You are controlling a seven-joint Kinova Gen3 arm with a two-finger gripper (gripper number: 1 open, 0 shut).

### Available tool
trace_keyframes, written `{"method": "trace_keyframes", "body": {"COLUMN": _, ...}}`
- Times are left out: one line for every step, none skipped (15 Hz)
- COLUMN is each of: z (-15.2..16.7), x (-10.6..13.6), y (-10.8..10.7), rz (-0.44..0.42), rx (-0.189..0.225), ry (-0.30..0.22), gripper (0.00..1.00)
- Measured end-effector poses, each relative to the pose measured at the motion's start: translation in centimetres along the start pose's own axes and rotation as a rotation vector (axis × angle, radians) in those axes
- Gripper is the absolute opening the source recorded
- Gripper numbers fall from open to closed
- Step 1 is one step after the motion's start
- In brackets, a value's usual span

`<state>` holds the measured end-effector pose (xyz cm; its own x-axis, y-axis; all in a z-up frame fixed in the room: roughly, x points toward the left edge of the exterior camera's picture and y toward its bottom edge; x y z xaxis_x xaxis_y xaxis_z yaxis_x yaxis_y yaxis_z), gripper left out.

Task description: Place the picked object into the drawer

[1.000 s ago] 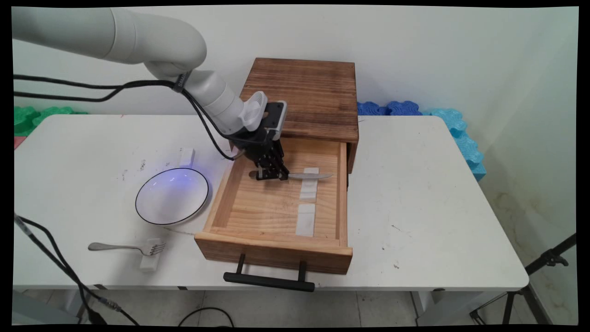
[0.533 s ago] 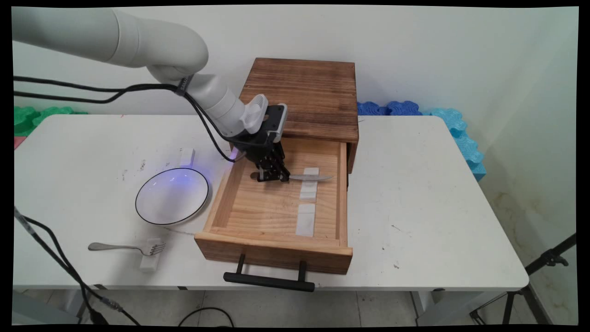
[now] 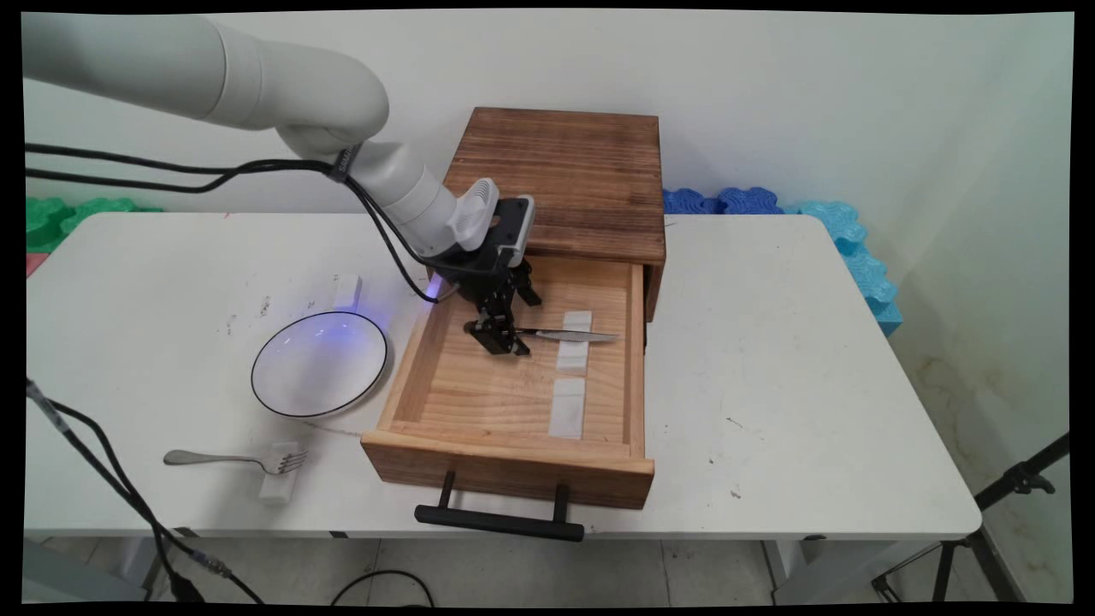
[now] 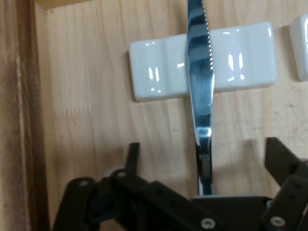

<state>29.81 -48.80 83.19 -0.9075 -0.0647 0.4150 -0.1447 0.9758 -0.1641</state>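
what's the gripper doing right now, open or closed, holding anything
gripper: open, holding nothing; its fingers stand apart on either side of the knife, whose blade lies across a white rest in the drawer.

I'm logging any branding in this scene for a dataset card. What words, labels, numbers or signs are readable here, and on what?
None can be read.
Small lettering on the black cable band at the arm's wrist: too small to read.
The knife, the white rest under it, the drawer, the wooden box, the plate and the fork show no text.
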Motion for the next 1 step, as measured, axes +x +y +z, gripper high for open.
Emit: {"method": "trace_keyframes", "body": {"z": 0.03, "x": 0.0, "y": -0.01, "rz": 0.001, "rx": 0.0, "ry": 0.002, "gripper": 1.0}}
